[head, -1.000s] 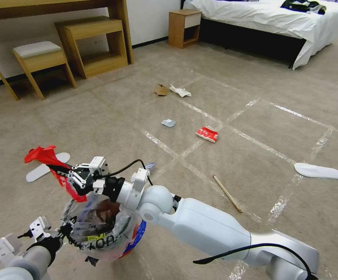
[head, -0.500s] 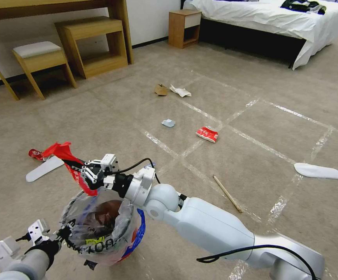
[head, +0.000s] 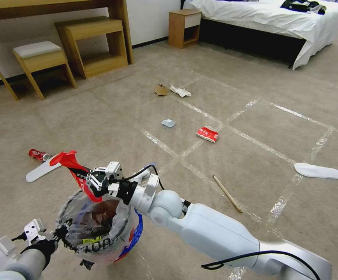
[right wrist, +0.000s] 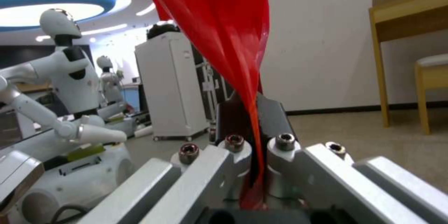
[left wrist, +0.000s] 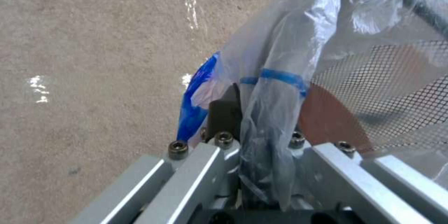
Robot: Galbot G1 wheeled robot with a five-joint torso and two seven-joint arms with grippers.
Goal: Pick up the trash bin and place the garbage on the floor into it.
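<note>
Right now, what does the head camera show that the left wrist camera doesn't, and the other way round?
Head view alone: the right pincer shut on a red wrapper above the trash bin, plus litter lying on the floor: another red wrapper, a wooden stick, a cardboard scrap.

Left wrist view alone: up close, the left pincer clamped on the bin's clear bag, with the mesh wall beside it.

Both: the bin with its bag, the left pincer holding it, and the carpet.

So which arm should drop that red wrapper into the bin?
The right. The right gripper already pinches the red wrapper just above the trash bin, while the left gripper is busy holding the bin's rim.
</note>
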